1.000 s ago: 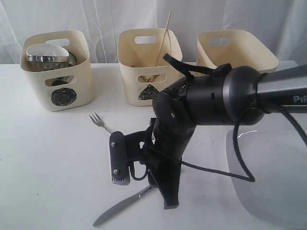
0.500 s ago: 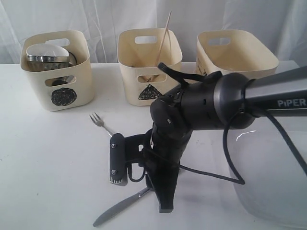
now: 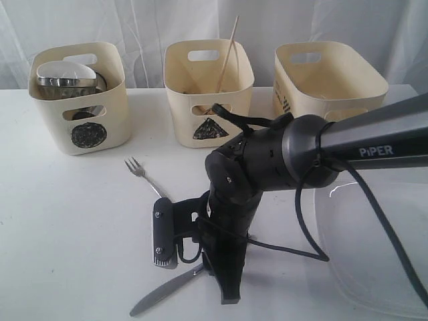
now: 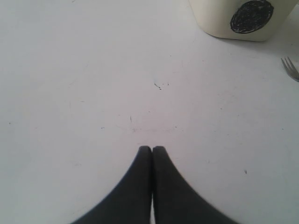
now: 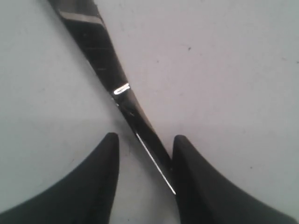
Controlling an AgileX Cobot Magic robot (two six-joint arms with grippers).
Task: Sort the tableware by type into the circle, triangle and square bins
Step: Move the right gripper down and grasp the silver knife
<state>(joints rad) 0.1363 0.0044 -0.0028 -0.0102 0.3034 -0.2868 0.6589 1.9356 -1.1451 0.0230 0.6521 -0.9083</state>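
**Desk:** On the right gripper (image 5: 145,137), how do the fingers stand?

**Photographer:** Spread apart and pointing down at the white table (image 3: 67,227). They straddle the steel knife (image 5: 100,56), which lies slantwise between them, closer to one finger. Nothing is pinched.

**Desk:** And the left gripper (image 4: 152,148)?

**Photographer:** Its fingers are pressed together, holding nothing, over bare tabletop not far from the circle bin (image 3: 80,114).

**Desk:** Where is the rest of the tableware?

**Photographer:** The fork (image 3: 142,174) lies on the table between the circle bin and the right arm. Steel mugs and bowls (image 3: 67,77) fill the circle bin. A chopstick (image 3: 229,50) leans out of the triangle bin (image 3: 208,93). What is in the square bin (image 3: 328,80) cannot be made out. A clear plastic container lies at the table's right edge.
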